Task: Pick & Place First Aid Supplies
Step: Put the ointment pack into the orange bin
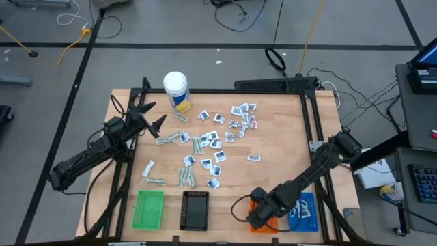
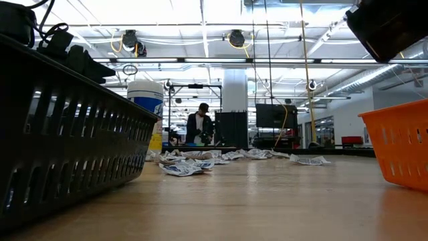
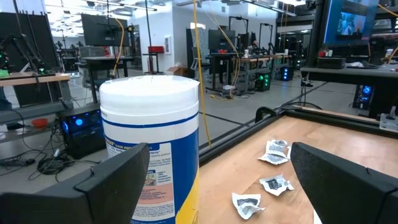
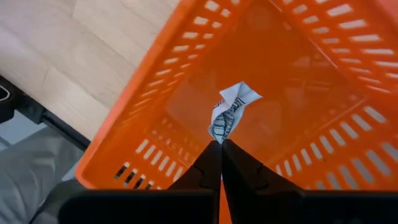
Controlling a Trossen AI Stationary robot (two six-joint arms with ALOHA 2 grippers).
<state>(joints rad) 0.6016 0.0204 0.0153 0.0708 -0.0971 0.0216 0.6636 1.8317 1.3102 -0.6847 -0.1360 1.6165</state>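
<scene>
Dozens of packets (image 1: 213, 140) lie scattered across the middle of the table (image 1: 273, 171) in the high view, square white-and-blue sachets mixed with longer pale strips (image 1: 166, 139), a few strips lying apart toward the lower left of the pile. One crumpled sachet (image 4: 230, 112) sits pinched between the tips of the right gripper (image 4: 221, 144), whose fingers are clenched together on its lower edge; it hangs inside the orange tray (image 4: 298, 68), above the tray's floor. In the high view that gripper (image 1: 259, 213) is at the lower right of the frame, over the orange tray (image 1: 254, 201), with the blue tray (image 1: 305, 212) just beside it to the right. Left of these along the bottom edge stand the black tray (image 1: 195, 209) and the green tray (image 1: 149, 209). The left gripper (image 1: 151, 116) hovers at the upper left of the table with its fingers spread wide and nothing between them, pointing at the white bottle (image 1: 176, 90), which stands upright near the table's top edge. In the low view a person (image 2: 198, 126) stands far behind the table.
</scene>
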